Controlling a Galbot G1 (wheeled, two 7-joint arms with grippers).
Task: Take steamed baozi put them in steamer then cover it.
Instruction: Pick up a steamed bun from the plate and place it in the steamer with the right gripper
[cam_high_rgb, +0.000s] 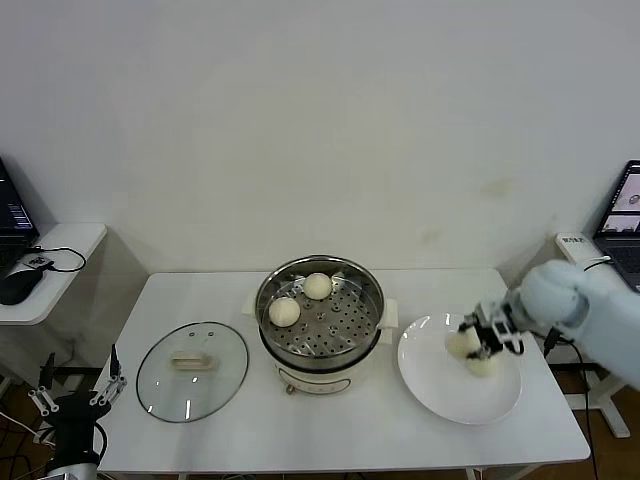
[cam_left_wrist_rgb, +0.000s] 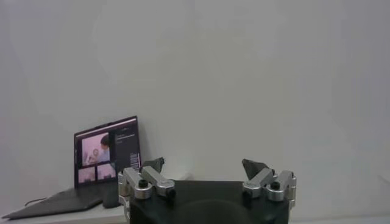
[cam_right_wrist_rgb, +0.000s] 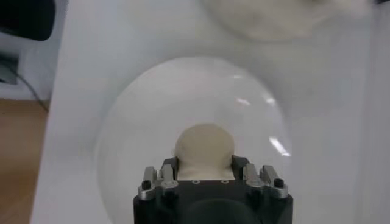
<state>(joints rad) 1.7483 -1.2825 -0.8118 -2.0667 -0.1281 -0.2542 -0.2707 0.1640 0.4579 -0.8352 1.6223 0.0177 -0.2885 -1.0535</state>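
Observation:
Two cream-white baozi (cam_high_rgb: 318, 286) (cam_high_rgb: 285, 311) lie on the perforated tray of the steel steamer (cam_high_rgb: 340, 335) at the table's middle. One more rests on the white plate (cam_high_rgb: 440, 392) to its right. My right gripper (cam_high_rgb: 487, 340) is down over that plate, shut on another baozi (cam_right_wrist_rgb: 204, 145); its jaws press both sides. The plate baozi (cam_right_wrist_rgb: 268, 18) lies apart from it. The glass cover (cam_high_rgb: 160, 385) lies flat on the table left of the steamer. My left gripper (cam_left_wrist_rgb: 207, 167) is parked low off the table's left corner, open and empty.
A side table (cam_high_rgb: 60, 250) with a laptop and mouse stands at the far left. Another laptop (cam_high_rgb: 625, 215) sits at the far right. The plate lies near the table's right front corner.

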